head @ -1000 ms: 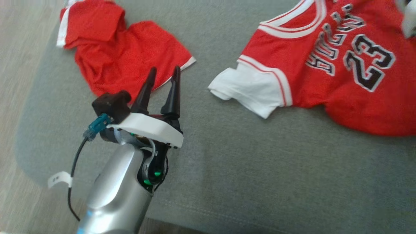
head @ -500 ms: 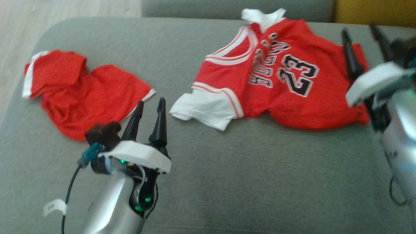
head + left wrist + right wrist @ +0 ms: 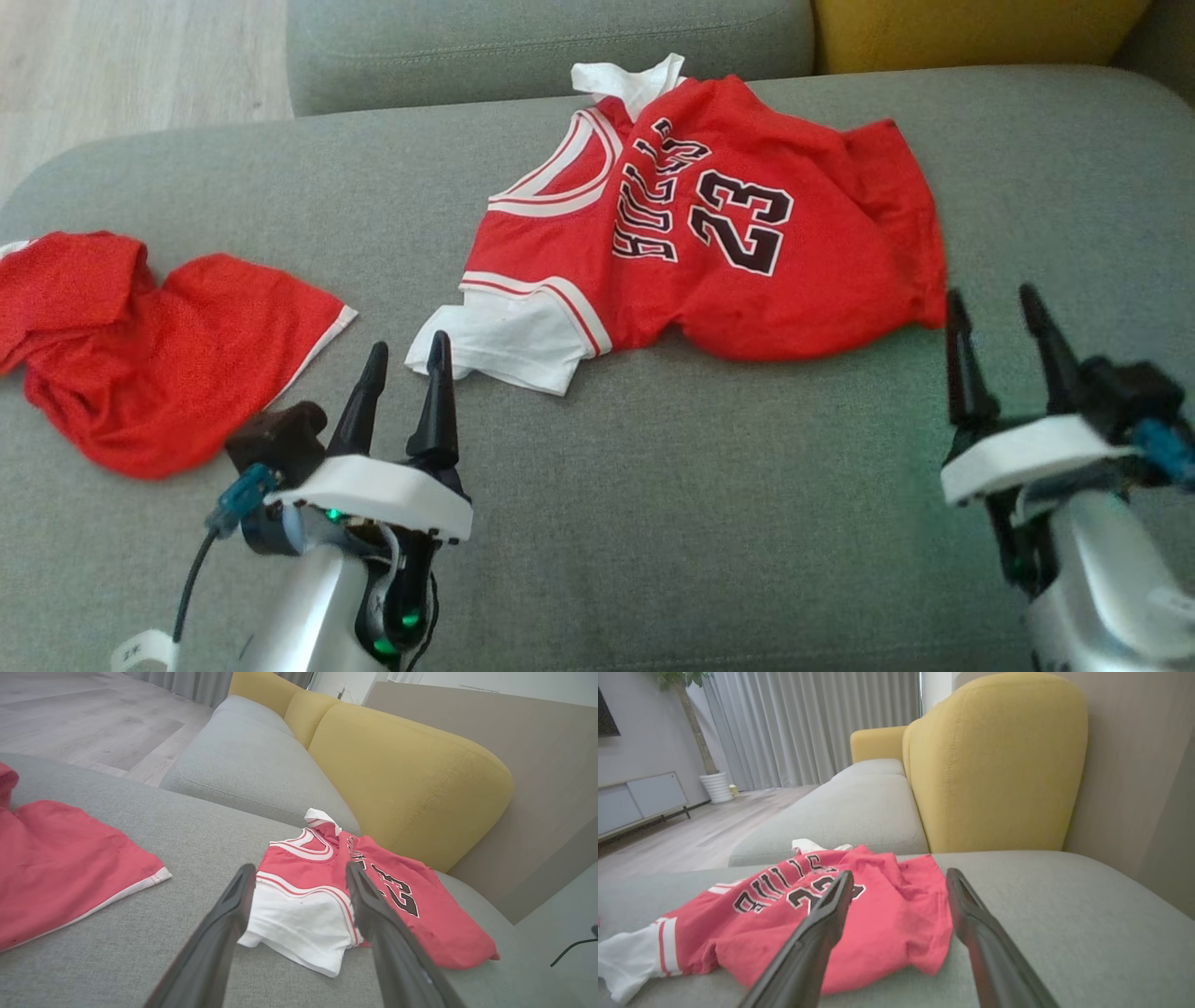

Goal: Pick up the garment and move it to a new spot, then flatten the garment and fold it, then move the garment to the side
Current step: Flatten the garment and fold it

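The garment, a red jersey [image 3: 728,252] with a black 23 and white sleeves, lies rumpled on the grey sofa seat [image 3: 700,485]. My left gripper [image 3: 408,343] is open just in front of its white sleeve and holds nothing. In the left wrist view that sleeve of the jersey [image 3: 303,905] shows between the spread fingers of the left gripper [image 3: 300,868]. My right gripper [image 3: 991,295] is open beside the jersey's right hem. In the right wrist view the right gripper [image 3: 899,872] stands empty over the near edge of the jersey [image 3: 887,924].
Red shorts [image 3: 140,364] with white trim lie crumpled at the seat's left end, also in the left wrist view [image 3: 56,858]. A yellow back cushion [image 3: 971,28] rises behind the seat. Wood floor [image 3: 140,56] lies beyond the left end.
The head camera has swung, bringing the whole jersey and the right gripper into view. The left gripper's tips now stand by the white sleeve rather than the shorts' hem. Both garments lie as before.
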Controlling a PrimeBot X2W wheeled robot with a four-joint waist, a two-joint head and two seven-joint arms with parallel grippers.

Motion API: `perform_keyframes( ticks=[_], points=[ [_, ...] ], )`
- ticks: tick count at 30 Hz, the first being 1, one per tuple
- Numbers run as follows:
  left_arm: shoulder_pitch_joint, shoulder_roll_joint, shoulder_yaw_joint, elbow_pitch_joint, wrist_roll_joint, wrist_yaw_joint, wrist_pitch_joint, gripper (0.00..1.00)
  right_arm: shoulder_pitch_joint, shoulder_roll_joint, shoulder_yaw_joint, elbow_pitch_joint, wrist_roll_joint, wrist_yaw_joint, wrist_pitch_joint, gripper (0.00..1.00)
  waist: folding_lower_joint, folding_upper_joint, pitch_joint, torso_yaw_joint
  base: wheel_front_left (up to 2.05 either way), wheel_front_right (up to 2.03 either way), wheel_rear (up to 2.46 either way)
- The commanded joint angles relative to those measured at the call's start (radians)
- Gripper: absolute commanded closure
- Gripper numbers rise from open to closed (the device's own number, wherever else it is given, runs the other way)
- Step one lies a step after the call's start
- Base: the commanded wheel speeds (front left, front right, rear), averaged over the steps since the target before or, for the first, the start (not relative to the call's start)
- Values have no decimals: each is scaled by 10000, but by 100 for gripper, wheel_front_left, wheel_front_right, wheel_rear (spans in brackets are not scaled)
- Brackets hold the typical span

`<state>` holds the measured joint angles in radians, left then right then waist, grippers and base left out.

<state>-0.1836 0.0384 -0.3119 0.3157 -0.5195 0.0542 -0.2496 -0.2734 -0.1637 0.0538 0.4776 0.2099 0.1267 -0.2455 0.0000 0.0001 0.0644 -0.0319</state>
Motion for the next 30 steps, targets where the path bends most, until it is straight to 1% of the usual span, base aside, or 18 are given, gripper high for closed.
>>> perform_keyframes(
  ticks=[1, 6, 11, 15, 16, 19, 21, 24, 28, 29, 30],
  points=[
    [-316, 118, 322, -404, -24, 42, -122, 0, -244, 88, 173, -452, -149, 40, 15, 0, 0, -1, 26, -2, 0, 0, 0],
    [-415, 118, 263, -453, 40, 27, -122, 0, 273, 585, -435, -1157, -520, 40, 617, 0, 0, -1, 254, 51, 0, 0, 0],
    [-573, 118, 102, -418, 62, 39, -122, 0, 275, 930, -1052, -1205, -553, 40, 1319, 0, 0, -1, 648, 245, 0, 0, 0],
    [-749, 118, 1, -368, 61, 25, -122, 0, -28, 1069, -1515, -865, -493, 40, 1818, 0, 0, -1, 967, 484, 0, 0, 0],
    [-835, 118, -19, -345, 32, 21, -122, 0, -203, 1099, -1581, -550, -472, 40, 2121, 0, 0, -1, 1099, 603, 0, 0, 0],
    [-957, 118, 37, -343, -45, 97, -122, 0, -442, 1118, -1567, -45, -493, 40, 2458, 0, 0, -1, 1240, 801, 0, 0, 0],
    [-1039, 118, 92, -352, -65, 106, -122, 0, -640, 1126, -1561, 243, -202, 40, 2607, 0, 0, -1, 1312, 920, 0, 0, 0],
    [-1080, 118, 164, -338, -35, 83, -122, 0, -930, 1130, -1296, 673, 680, 40, 2753, 0, 0, -1, 1370, 1025, 0, 0, 0],
    [-1075, 118, 199, -333, -23, 41, -122, 0, -1324, 1132, -1436, 1352, 1201, 40, 2721, 0, 0, -1, 1417, 1098, 0, 0, 0],
    [-1078, 118, 190, -335, -29, 34, -122, 0, -1425, 1132, -1456, 1525, 1245, 40, 2707, 22, 0, -1, 1424, 1111, 0, 0, 0],
    [-1083, 118, 181, -337, -32, 35, -122, 0, -1525, 1132, -1468, 1679, 1223, 40, 2672, 67, 0, -1, 1425, 1114, 0, 0, 0]
  ],
)
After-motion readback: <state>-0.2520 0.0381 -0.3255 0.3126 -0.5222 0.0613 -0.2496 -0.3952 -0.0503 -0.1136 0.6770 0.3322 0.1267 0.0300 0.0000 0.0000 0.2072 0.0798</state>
